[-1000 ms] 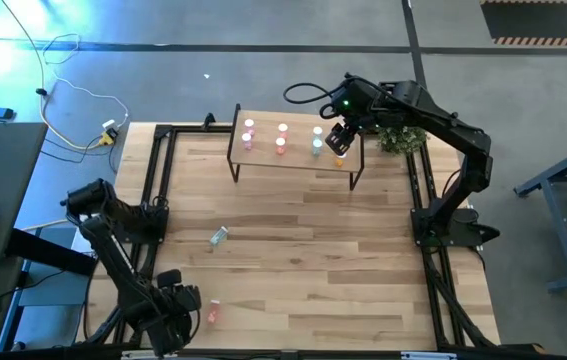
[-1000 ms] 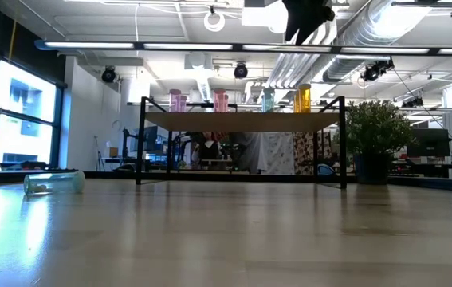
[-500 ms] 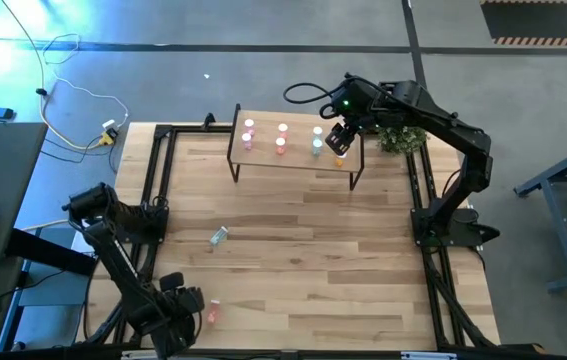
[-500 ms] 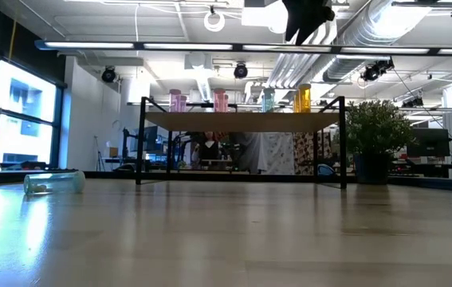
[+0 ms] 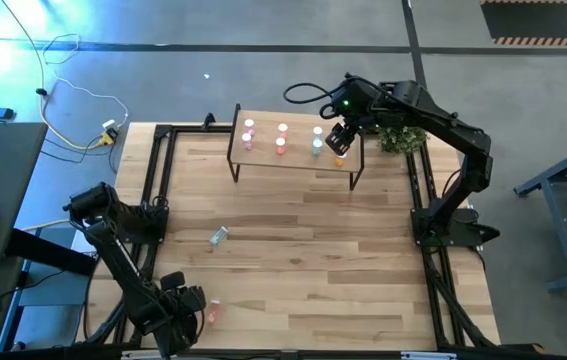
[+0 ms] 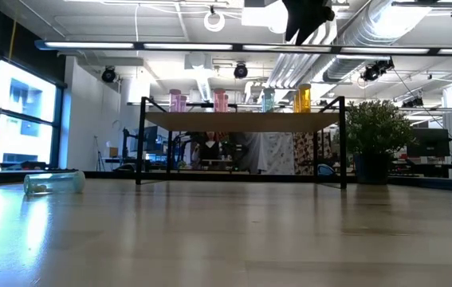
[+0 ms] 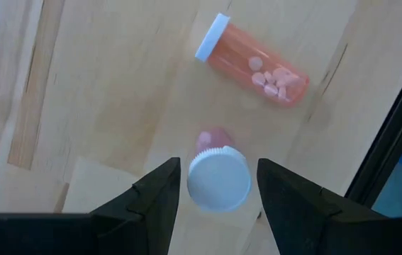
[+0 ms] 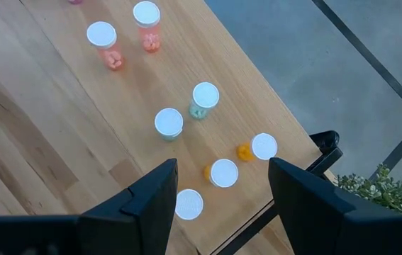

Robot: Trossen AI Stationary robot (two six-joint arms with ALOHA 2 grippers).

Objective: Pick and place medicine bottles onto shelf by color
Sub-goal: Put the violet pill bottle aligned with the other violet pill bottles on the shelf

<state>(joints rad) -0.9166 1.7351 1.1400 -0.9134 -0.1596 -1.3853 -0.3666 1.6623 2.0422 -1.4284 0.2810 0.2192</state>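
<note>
My left gripper [image 7: 218, 173] hangs at the table's near left corner [image 5: 189, 301], pointing straight down and open. Its fingers stand on either side of an upright pink medicine bottle with a white cap [image 7: 218, 179], with a thin gap on each side. A salmon-red bottle [image 7: 254, 69] lies on its side just beyond it. A pale green bottle [image 5: 219, 236] lies on its side farther in. The shelf [image 5: 298, 158] stands at the far edge with several bottles upright on it, pink, salmon-red, green and orange. My right gripper [image 8: 222, 170] hovers open over its right end.
A potted plant [image 5: 400, 138] stands just right of the shelf. Black frame rails [image 5: 153, 190] run along the table's left and right edges. The wide middle of the wooden tabletop [image 5: 313, 260] holds nothing.
</note>
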